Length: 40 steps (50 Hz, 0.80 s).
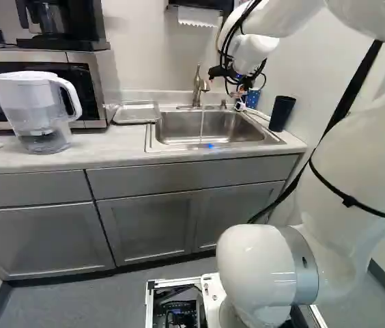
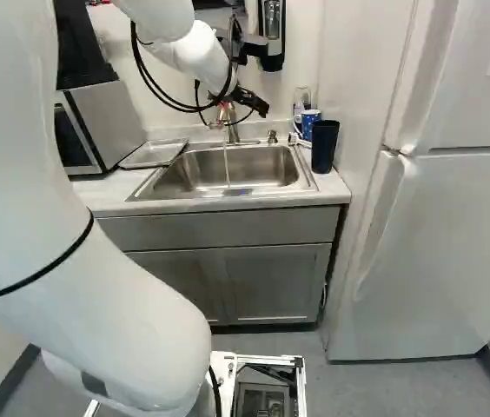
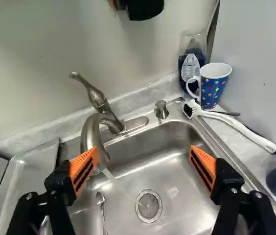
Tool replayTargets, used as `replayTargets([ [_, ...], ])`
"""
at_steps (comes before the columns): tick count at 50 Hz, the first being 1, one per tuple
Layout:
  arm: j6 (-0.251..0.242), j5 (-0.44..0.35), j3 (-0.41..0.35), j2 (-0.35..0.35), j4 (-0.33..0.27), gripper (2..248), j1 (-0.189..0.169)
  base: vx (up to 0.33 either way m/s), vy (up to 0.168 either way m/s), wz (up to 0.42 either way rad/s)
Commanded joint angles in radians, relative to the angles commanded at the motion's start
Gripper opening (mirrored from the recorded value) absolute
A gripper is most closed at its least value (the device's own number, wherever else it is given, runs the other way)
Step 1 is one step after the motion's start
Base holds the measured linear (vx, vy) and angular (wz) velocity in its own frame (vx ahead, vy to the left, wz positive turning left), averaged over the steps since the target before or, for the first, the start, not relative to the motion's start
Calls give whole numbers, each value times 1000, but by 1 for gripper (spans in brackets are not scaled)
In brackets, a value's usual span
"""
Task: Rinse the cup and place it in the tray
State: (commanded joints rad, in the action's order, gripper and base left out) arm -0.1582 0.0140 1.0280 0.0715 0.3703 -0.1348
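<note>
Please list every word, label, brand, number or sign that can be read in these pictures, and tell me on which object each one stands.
No text can be read with certainty, so I quote none.
Label on the bottle behind the spotted cup: print too small to read.
Spotted cup: coloured dots, no readable letters.
Dark cup: no readable text.
Pitcher: no readable text.

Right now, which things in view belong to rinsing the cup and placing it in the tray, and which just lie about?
Job: running faucet, sink, metal tray, probably blue mug or dark tumbler.
Lying about: spoon, dish brush, bottle, pitcher.
</note>
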Motion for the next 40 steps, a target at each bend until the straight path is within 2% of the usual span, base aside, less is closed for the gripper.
replayTargets([
  [10, -105, -25, -12, 13, 36, 247, -19, 0, 0, 0],
  [40, -105, -107, -13, 14, 143, 247, -19, 0, 0, 0],
])
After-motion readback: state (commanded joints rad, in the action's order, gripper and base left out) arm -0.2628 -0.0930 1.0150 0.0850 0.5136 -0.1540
